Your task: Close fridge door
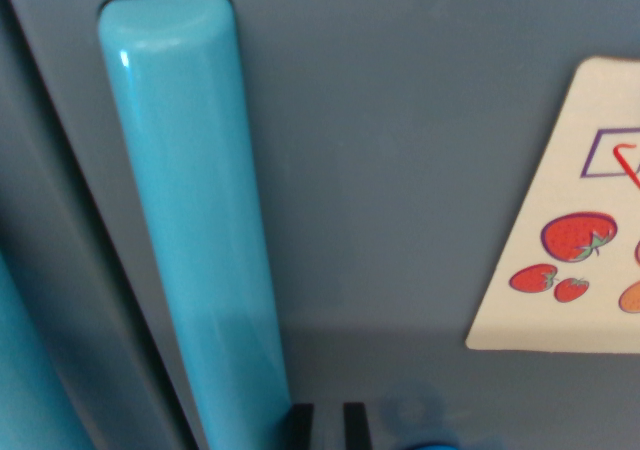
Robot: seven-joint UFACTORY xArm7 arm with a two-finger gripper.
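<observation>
Fridge door (400, 170): it fills nearly the whole wrist view, a flat grey-blue panel very close to the camera; I cannot tell from here whether it is ajar or already seated.
Handle (190, 220): a glossy turquoise bar standing nearly upright on the door, leaning a little toward the wrist view's right at its foot, set in a shallow recess at its top.
Door edge (90, 270): a dark seam runs down the wrist view's left beside the handle; I judge that to be the closing side.
End effector (328, 425): only two dark tips show at the bottom edge, just beside the handle's foot, a narrow gap between them; they appear slightly apart and clamped on nothing.
Sticker (570, 220): a cream card with strawberries, on the door at the wrist view's right.
How I push: I press flat on the bare panel near the handle, straight into the door, slow and steady, without sliding onto the rounded bar.
Risk: a glancing push could skid off the glossy handle.
</observation>
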